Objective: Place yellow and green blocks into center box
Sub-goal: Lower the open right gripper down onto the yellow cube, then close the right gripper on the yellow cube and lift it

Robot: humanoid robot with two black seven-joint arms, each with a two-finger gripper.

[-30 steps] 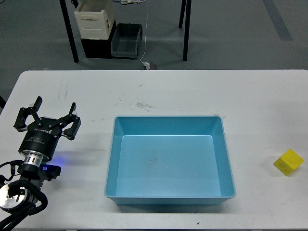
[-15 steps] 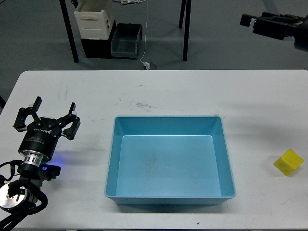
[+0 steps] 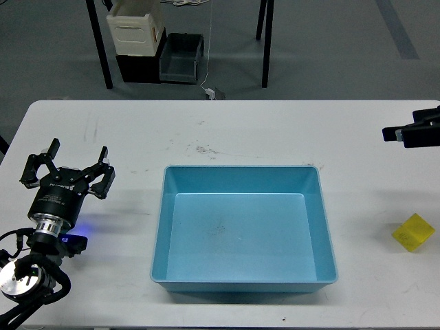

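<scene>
From the head view, nothing is done yet: the blue center box (image 3: pixel 244 230) holds no block. The yellow block (image 3: pixel 413 232) lies on the white table (image 3: pixel 227 130), below the right gripper (image 3: pixel 393 133) and well apart from it. That gripper pokes in at the frame edge, mostly cut off, so I cannot tell its jaw state. The left gripper (image 3: pixel 67 162) rests with fingers spread wide, holding nothing (box well to its right). No green block is visible anywhere.
</scene>
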